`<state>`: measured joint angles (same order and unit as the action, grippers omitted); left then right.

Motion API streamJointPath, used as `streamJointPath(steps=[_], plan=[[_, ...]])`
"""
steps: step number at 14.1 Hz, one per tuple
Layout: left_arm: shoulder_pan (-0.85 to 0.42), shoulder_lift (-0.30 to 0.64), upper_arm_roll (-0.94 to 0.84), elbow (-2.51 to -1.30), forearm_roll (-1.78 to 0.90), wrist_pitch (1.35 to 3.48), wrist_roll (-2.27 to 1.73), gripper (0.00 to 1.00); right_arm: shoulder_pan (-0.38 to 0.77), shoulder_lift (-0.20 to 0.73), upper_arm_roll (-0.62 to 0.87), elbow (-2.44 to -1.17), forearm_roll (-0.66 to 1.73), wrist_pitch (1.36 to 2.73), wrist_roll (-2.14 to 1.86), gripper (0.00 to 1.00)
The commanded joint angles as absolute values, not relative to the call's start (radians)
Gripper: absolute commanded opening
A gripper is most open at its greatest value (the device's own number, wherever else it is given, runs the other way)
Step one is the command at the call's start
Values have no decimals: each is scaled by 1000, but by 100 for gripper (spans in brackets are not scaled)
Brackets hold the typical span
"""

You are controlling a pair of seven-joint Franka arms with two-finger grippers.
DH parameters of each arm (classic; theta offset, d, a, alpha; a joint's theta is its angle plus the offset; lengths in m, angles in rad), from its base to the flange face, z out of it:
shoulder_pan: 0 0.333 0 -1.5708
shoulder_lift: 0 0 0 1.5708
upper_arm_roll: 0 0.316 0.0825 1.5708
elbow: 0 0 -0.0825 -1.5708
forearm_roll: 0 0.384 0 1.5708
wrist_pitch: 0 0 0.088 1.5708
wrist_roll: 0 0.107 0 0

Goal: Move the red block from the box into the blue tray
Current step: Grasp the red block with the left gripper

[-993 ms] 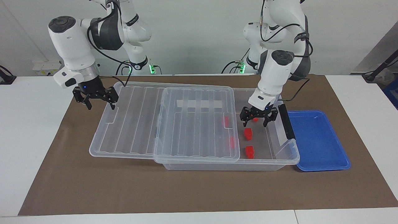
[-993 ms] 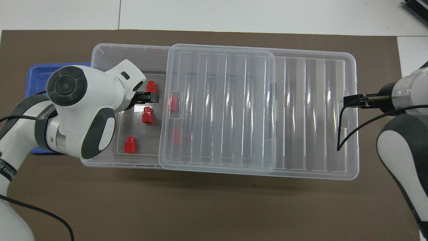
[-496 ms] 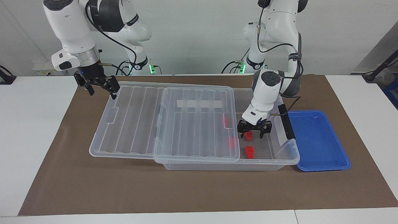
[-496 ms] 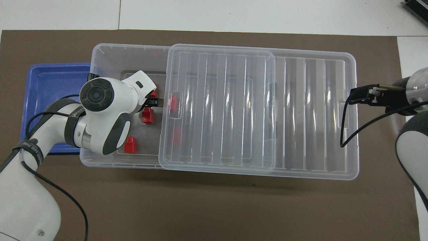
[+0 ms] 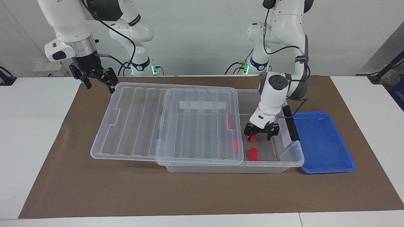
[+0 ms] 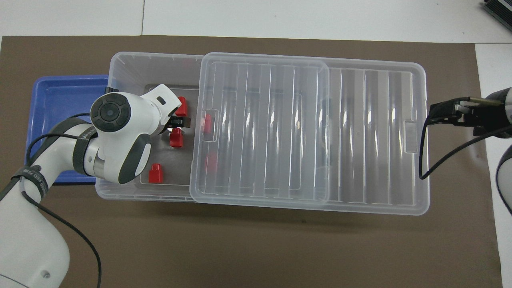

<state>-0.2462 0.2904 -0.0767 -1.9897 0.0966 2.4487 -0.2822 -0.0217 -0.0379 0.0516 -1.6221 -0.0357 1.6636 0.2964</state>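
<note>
The clear box [image 5: 285,162] lies across the mat, its ribbed lid [image 5: 135,126] slid toward the right arm's end, so the part by the blue tray [image 5: 322,142] stands uncovered. My left gripper [image 5: 260,137] is open and low inside that part. A red block [image 5: 252,137] shows between its fingers, close to one; I cannot tell whether they touch. In the overhead view the left wrist hides most of the left gripper [image 6: 182,121], which is beside that block [image 6: 176,138]. My right gripper [image 5: 98,85] hangs open and empty high up, just past the lid's far end.
Other red blocks lie in the uncovered part [image 5: 253,153] [image 6: 155,174], and two more show through the lid [image 5: 230,123] [image 5: 235,144]. A black latch clip [image 5: 290,123] sits on the box's end wall beside the tray. The tray holds nothing. A brown mat [image 5: 202,189] covers the table.
My left gripper has dropped into the box and come down around the middle red block. My right gripper has risen off the lid's end and drawn back toward its base.
</note>
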Motion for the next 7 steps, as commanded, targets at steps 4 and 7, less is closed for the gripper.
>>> streamJointPath(steps=[4,7], plan=[[-241,270,-78,-2043,121,2482,-302,100,-38,9,49,-1542,-44,1606,310,100],[-242,267,-80,-2056,121,2487,-305,100,-38,5,48,-1549,-44,1589,287,100]])
